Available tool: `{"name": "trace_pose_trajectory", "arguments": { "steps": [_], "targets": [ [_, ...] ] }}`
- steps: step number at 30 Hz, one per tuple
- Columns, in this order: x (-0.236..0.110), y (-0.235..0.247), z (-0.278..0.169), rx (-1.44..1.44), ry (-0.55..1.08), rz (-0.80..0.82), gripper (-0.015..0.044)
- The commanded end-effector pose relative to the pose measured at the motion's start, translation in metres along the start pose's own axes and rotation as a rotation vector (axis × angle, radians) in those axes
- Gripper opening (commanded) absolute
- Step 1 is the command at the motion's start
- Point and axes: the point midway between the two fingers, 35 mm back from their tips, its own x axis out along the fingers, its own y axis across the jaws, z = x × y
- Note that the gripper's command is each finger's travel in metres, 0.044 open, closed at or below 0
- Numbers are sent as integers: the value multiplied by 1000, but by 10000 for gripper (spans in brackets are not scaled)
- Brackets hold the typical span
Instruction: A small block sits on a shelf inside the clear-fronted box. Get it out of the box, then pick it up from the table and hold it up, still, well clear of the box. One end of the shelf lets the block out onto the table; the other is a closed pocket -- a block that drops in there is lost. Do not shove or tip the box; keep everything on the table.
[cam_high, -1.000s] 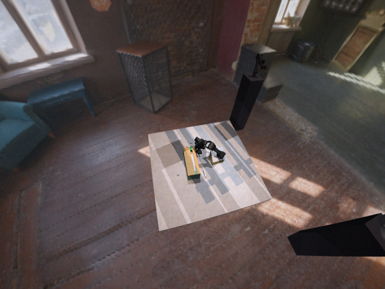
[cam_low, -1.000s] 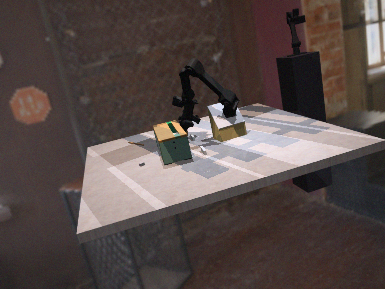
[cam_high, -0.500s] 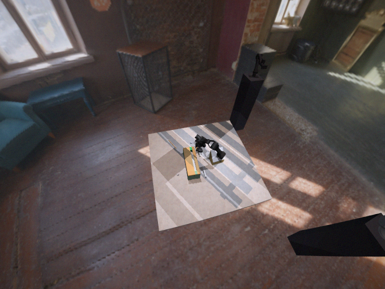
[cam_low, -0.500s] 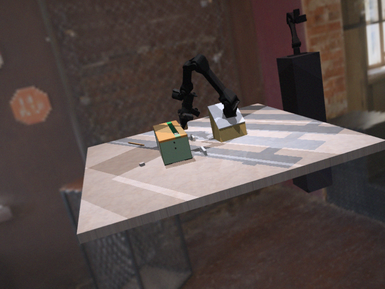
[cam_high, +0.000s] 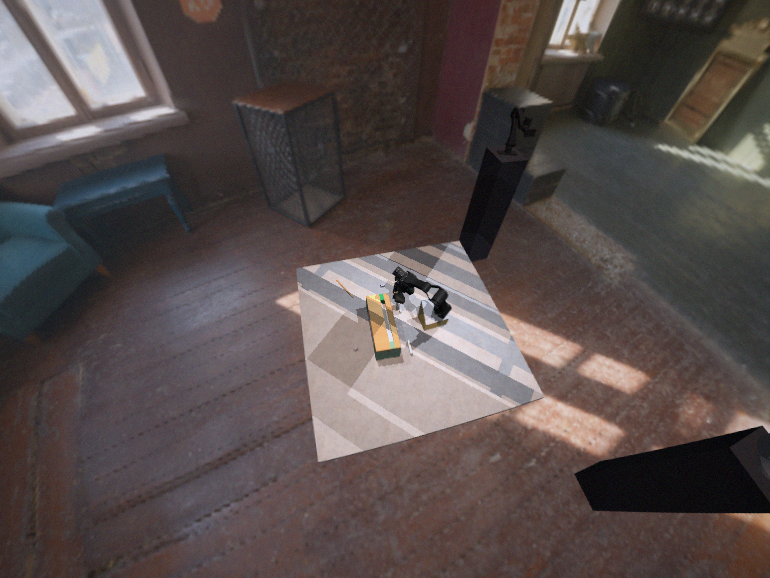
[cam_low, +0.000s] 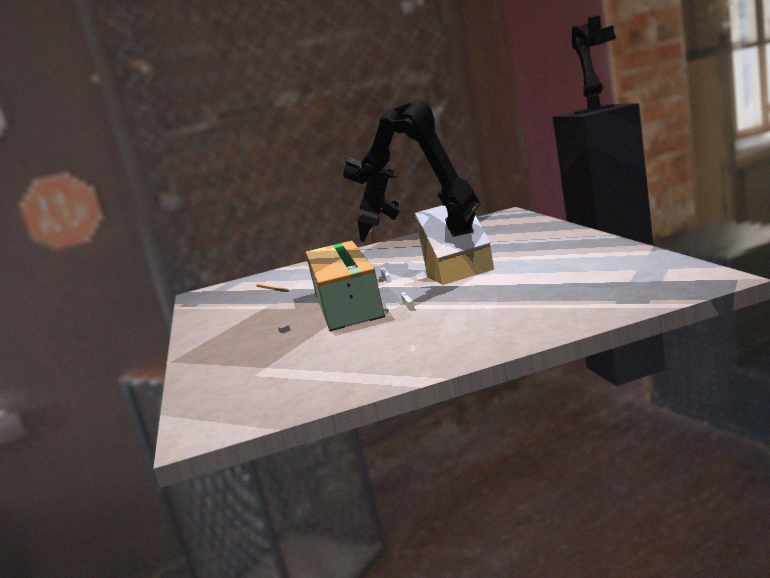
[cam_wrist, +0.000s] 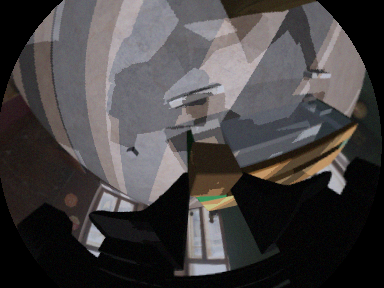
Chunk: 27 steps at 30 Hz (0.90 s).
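The box (cam_high: 383, 328) (cam_low: 345, 292) has an orange top with a green slot and a green end wall, and it lies long on the table (cam_high: 398, 410) (cam_low: 447, 348). Its orange edge shows at the right of the wrist view (cam_wrist: 303, 166). My gripper (cam_high: 398, 298) (cam_low: 366, 231) (cam_wrist: 206, 174) hangs just past the box's far end, a little above the height of its top. It is shut on a small brown block (cam_wrist: 212, 171), which shows between the dark fingers in the wrist view. In the top and exterior views the block is too small to make out.
The arm's tan base block (cam_low: 457, 261) stands right of the box. Small white pieces (cam_low: 407, 300) lie on the table between them. An orange stick (cam_low: 272, 287) and a small grey bit (cam_low: 283, 328) lie left of the box. A black pillar (cam_low: 603, 167) stands behind the table.
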Motion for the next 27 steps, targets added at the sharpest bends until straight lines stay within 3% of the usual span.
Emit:
{"name": "trace_pose_trajectory", "arguments": {
  "steps": [1,12,27],
  "targets": [
    [-12,-5,0,67,6,24,0],
    [-46,-18,-1,238,45,87,0],
    [-46,-18,-1,241,46,87,0]
  ]
}}
